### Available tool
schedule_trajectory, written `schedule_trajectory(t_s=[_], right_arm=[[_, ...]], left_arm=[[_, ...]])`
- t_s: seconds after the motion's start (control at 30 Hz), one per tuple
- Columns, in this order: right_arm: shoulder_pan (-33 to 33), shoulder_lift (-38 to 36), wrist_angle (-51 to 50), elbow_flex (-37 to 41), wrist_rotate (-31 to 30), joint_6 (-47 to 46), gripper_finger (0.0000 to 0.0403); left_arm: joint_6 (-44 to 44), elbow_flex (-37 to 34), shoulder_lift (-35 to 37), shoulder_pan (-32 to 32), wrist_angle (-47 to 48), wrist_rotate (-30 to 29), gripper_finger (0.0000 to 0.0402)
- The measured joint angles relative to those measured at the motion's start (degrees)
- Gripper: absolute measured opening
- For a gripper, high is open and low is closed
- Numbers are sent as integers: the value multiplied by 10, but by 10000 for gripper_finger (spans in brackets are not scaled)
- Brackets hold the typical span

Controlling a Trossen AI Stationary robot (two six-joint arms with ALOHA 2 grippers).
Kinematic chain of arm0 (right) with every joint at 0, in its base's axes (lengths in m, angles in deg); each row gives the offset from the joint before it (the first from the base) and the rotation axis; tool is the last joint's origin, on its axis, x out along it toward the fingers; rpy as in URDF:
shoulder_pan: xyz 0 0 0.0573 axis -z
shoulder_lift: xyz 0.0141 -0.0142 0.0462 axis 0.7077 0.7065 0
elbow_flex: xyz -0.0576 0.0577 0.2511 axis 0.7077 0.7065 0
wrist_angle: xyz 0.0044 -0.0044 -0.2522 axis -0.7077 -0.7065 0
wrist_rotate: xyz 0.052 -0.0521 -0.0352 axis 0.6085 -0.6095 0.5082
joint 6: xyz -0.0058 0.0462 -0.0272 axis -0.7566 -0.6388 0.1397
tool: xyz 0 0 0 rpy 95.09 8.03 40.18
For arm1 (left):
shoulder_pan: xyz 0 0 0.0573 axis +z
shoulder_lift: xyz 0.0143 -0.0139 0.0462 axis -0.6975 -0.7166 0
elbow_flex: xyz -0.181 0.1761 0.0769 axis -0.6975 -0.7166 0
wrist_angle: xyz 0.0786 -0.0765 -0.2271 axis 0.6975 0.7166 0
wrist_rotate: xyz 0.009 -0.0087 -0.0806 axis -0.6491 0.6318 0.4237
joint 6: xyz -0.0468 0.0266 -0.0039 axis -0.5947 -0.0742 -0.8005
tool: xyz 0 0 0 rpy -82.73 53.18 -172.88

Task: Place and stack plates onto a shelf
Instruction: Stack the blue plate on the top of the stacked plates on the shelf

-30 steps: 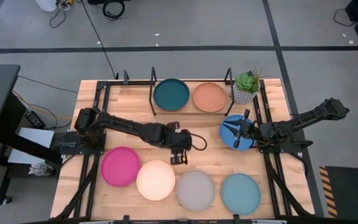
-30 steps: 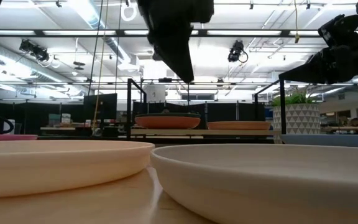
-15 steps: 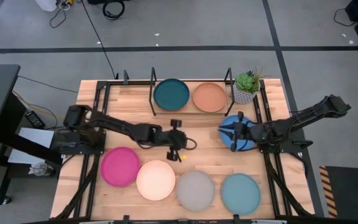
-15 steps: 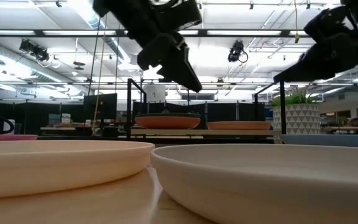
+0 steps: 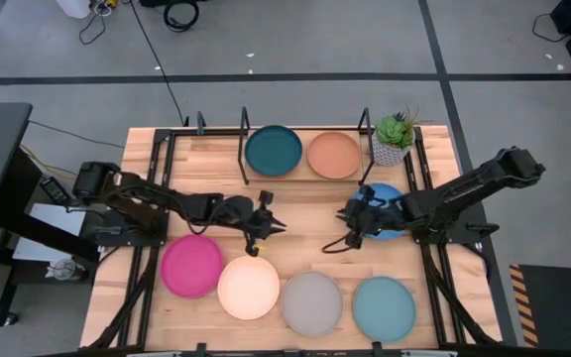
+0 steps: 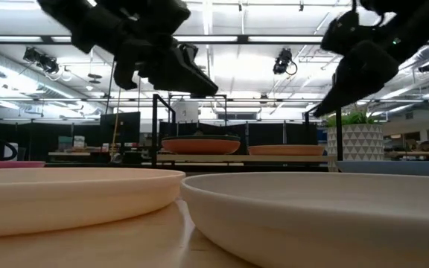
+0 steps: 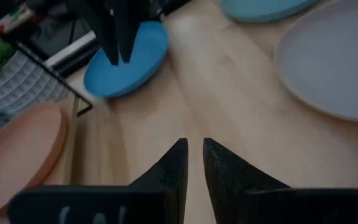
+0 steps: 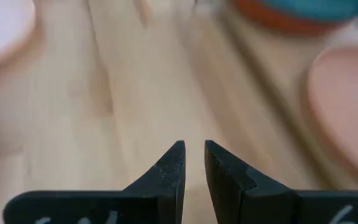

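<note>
On the shelf (image 5: 243, 149) at the table's far side, a dark teal plate (image 5: 274, 151) sits on an orange plate (image 6: 199, 145), and a tan plate (image 5: 334, 155) lies beside them. The blue plate (image 5: 389, 203) lies flat on the table to the shelf's right. Magenta (image 5: 191, 265), cream (image 5: 249, 287), grey (image 5: 312, 302) and light teal (image 5: 384, 308) plates lie in a row near the front edge. My left gripper (image 5: 269, 224) (image 7: 192, 149) hovers mid-table, pointing right, a narrow gap between its fingers. My right gripper (image 5: 348, 220) (image 8: 193, 149) hovers left of the blue plate, also narrowly open and empty.
A small potted plant (image 5: 394, 137) stands right of the shelf, just beyond the blue plate. Black frame rails (image 5: 157, 188) run along the table's left and right sides. Bare wood (image 5: 305, 213) lies between the two grippers.
My left gripper has drawn back toward the table's left and far side and tipped from pointing down to slanting toward the right. My right gripper has come off the blue plate toward the table's middle and sunk a little. The blue plate stays on the table.
</note>
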Motion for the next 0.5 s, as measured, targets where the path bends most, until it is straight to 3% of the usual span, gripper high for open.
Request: schedule_trajectory(t_s=[0.23,0.5], right_arm=[[-1,84,-176,-100,99,-110,67],[-7,155,-368,-158,127,-197,99]], left_arm=[[3,-40,4,0,-45,2,57],[4,-100,47,-19,-128,0,57]])
